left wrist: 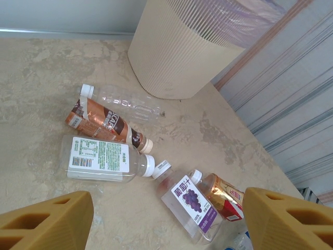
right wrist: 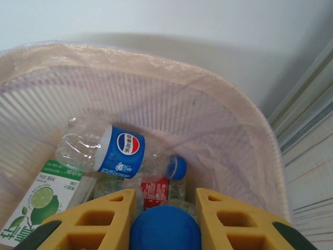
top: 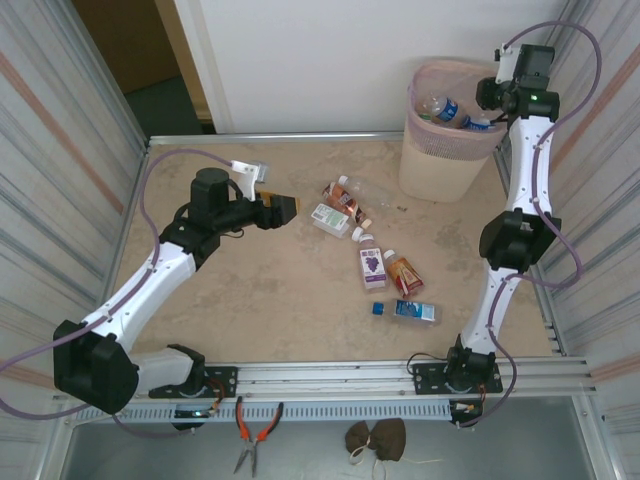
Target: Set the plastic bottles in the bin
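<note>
Plastic bottles (top: 372,268), clear or brown, bright labels, lie flat mid-table; the purple-labelled one's cap points away | tall beige ribbed bin (top: 430,172), pinkish liner, far-right corner | left gripper (top: 285,208) fingers spread, empty | right gripper (right wrist: 164,200) pinches blue-capped bottle (right wrist: 165,232) over bin | Pepsi-labelled clear bottle (right wrist: 122,153) inside, cap rightward

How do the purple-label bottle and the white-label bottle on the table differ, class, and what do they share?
Label: the purple-label bottle shows grapes; the white-label bottle shows green print and a barcode. Neighbours: the purple-label bottle lies beside an amber bottle; the white-label bottle beside a brown-label bottle. Shared: both clear, white-capped, on their sides, caps nearly meeting.
</note>
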